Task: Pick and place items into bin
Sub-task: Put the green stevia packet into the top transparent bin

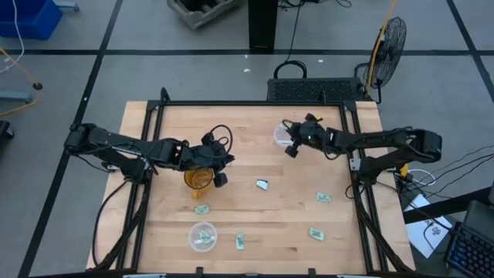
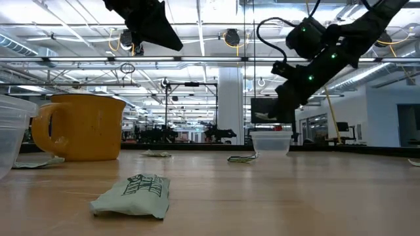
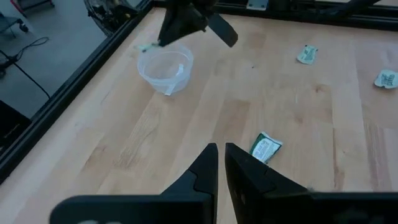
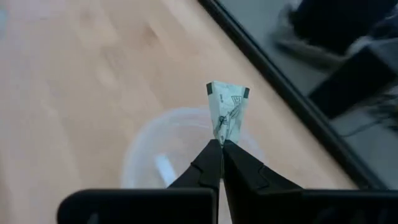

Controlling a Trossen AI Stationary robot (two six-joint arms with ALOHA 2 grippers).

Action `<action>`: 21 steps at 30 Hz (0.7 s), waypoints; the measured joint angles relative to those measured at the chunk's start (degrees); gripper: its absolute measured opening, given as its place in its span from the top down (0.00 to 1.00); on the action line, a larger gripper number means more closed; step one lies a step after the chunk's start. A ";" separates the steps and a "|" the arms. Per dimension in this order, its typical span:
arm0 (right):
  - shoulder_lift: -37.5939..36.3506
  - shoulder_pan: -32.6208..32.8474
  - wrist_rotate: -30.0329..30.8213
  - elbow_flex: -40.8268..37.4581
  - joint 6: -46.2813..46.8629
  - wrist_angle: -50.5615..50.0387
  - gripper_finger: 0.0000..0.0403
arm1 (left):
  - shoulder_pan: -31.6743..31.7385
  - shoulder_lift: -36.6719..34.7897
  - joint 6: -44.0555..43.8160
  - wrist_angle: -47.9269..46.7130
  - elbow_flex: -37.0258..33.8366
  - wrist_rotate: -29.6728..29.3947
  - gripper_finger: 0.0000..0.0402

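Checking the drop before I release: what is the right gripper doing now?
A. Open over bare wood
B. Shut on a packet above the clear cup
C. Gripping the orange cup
B: the right gripper pinches a packet directly over the clear cup.

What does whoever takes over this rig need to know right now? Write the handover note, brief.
Right pincer: shut on a packet, poised over the far clear cup, not yet released.
Left pincer: shut, empty, raised near the amber cup.
Loose packets on the table: five, at.
Near clear cup: contents unclear.
Left to do: drop the held one, then collect the five.
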 joint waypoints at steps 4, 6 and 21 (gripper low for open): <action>0.02 -1.21 -3.24 -0.07 0.07 -1.98 1.00 | 0.20 0.00 -0.48 0.38 0.00 -0.26 0.91; -0.04 -1.23 -3.64 -0.07 -1.22 -1.46 0.99 | 0.60 0.00 -0.48 0.49 0.00 -1.00 0.91; 4.37 -1.23 -3.75 -0.09 -1.20 -2.16 0.88 | 4.81 0.00 -3.98 1.23 0.00 -1.70 0.91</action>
